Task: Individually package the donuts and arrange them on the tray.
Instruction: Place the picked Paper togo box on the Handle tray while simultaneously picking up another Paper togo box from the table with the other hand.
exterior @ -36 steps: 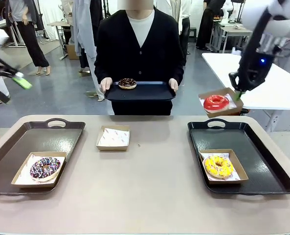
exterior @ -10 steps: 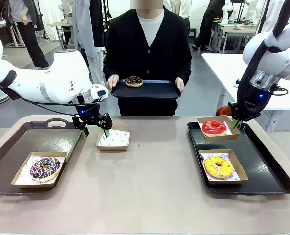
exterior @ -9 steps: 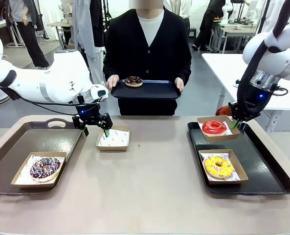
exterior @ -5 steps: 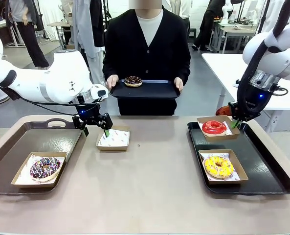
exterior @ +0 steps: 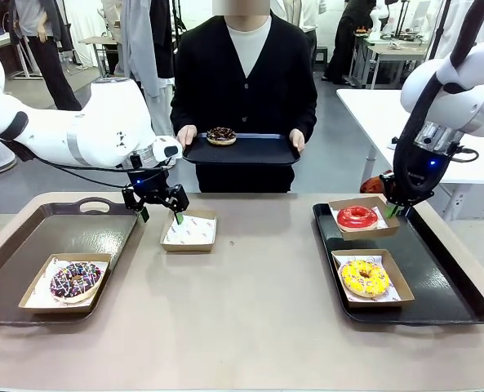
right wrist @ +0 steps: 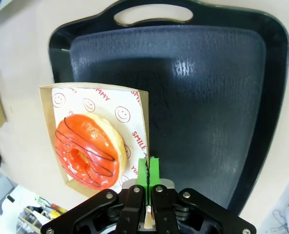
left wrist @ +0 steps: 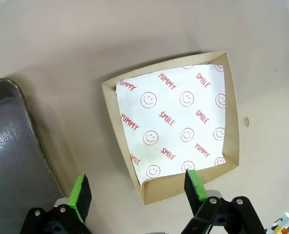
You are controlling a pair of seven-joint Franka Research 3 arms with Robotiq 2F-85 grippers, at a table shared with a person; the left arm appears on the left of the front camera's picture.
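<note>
My right gripper (exterior: pixel 391 210) (right wrist: pixel 148 171) is shut on the rim of a brown paper-lined box (right wrist: pixel 140 109) holding the glossy red donut (exterior: pixel 357 216) (right wrist: pixel 88 151), at the far end of the right black tray (exterior: pixel 437 278) (right wrist: pixel 207 97). The yellow sprinkled donut (exterior: pixel 365 278) lies boxed on the same tray. My left gripper (exterior: pixel 157 214) (left wrist: pixel 137 187) hangs open over the near edge of an empty box (exterior: pixel 189 229) (left wrist: pixel 176 122). A sprinkled chocolate donut (exterior: pixel 74 280) sits boxed on the left tray (exterior: pixel 29 245) (left wrist: pixel 8 146). A dark chocolate donut (exterior: pixel 220 135) rests on a tray (exterior: pixel 258 151) held by the person.
The person (exterior: pixel 246 73) stands at the far side, both hands on the small tray. Bare tabletop (exterior: pixel 242 327) runs between the two big trays. A white table (exterior: pixel 462 139) stands at the back right.
The right gripper has lowered the red donut's box slightly at the tray's far end. The left arm has come down over the empty box. The person's tray has shifted slightly.
</note>
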